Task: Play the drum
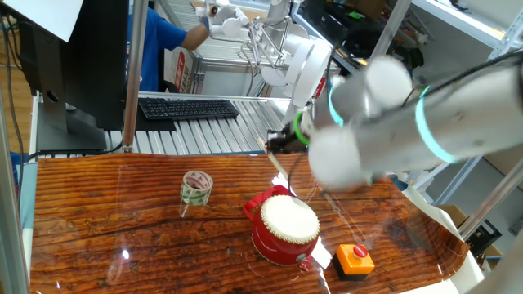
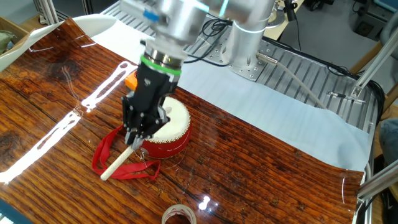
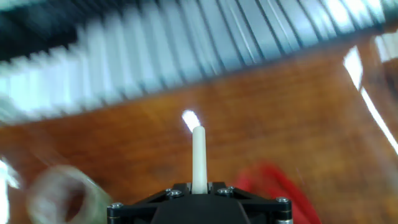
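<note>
The gripper (image 2: 138,134) pinched a white drumstick (image 2: 118,163) beside the drum (image 2: 166,129); striking well likely meant swinging its tip squarely onto the cream skin.

A robotics lab or test workshop. Aluminium frame posts (image 1: 136,73) rise at the surface's (image 1: 98,212) 11 o'clock edge, with a black keyboard (image 1: 188,108) on a ribbed metal bench (image 1: 204,131) beyond and a dark monitor (image 1: 78,57) toward 10 o'clock. A person in a blue shirt (image 1: 167,41) works at 12 o'clock. The arm's base (image 2: 245,53) is bolted to a ribbed metal plate (image 2: 305,81), cables (image 2: 298,81) trailing across it.
</note>
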`<action>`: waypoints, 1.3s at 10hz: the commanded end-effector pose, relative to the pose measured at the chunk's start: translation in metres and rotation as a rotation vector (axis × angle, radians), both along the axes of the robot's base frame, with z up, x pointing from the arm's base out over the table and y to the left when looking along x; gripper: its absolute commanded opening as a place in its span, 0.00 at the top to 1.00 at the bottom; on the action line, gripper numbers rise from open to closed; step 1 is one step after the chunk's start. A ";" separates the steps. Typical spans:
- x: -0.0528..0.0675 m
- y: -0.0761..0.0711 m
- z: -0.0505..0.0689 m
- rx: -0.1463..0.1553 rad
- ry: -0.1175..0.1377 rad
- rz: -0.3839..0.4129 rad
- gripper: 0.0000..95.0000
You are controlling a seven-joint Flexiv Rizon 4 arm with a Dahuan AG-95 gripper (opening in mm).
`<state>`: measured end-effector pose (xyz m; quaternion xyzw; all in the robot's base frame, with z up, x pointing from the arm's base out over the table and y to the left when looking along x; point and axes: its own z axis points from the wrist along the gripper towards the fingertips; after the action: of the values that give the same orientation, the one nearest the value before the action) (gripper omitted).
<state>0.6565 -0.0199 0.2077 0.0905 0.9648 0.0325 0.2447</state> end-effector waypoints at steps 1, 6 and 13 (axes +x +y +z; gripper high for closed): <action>-0.004 -0.030 -0.004 -0.035 0.299 -0.112 1.00; 0.003 -0.041 -0.027 0.013 0.341 -0.103 1.00; 0.005 -0.053 -0.044 0.039 0.396 -0.059 1.00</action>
<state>0.7017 -0.1129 0.1523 0.1494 0.9841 -0.0260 0.0924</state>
